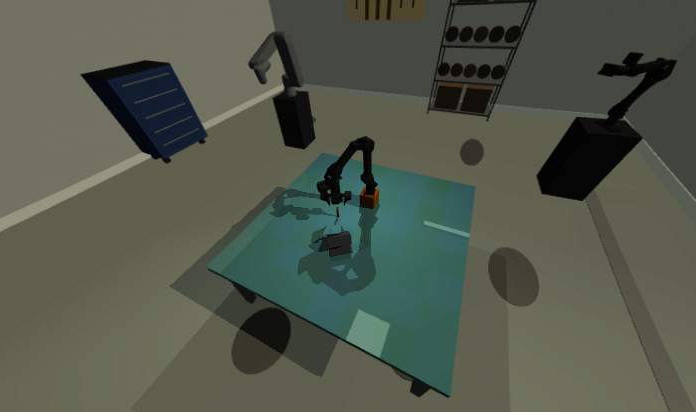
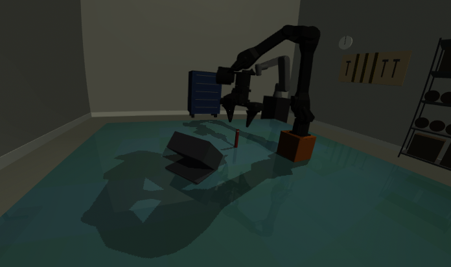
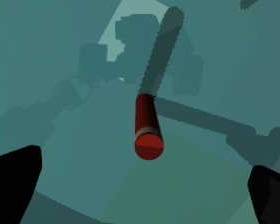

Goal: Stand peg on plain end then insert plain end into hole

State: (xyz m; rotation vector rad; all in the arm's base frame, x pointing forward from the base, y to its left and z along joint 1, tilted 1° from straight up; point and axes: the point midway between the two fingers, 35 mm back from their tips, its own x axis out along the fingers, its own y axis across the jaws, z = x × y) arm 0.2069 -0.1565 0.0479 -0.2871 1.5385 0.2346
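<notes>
The red peg stands upright on the table, its white-banded end up and its plain end down. My gripper is open and empty, pointing down above the peg. In the exterior view the fingertips are a little higher than the peg's top, one on each side of it. The wrist view shows the peg's top between the two wide-apart fingers, touching neither. The dark sloped panel stands on the table beyond the peg from the robot's base. Its hole cannot be made out.
The orange base block of the arm stands on the table, on the other side of the peg from the panel. Shadows of the arm and panel fall across the table. A blue cabinet, shelves and other arms stand off the table.
</notes>
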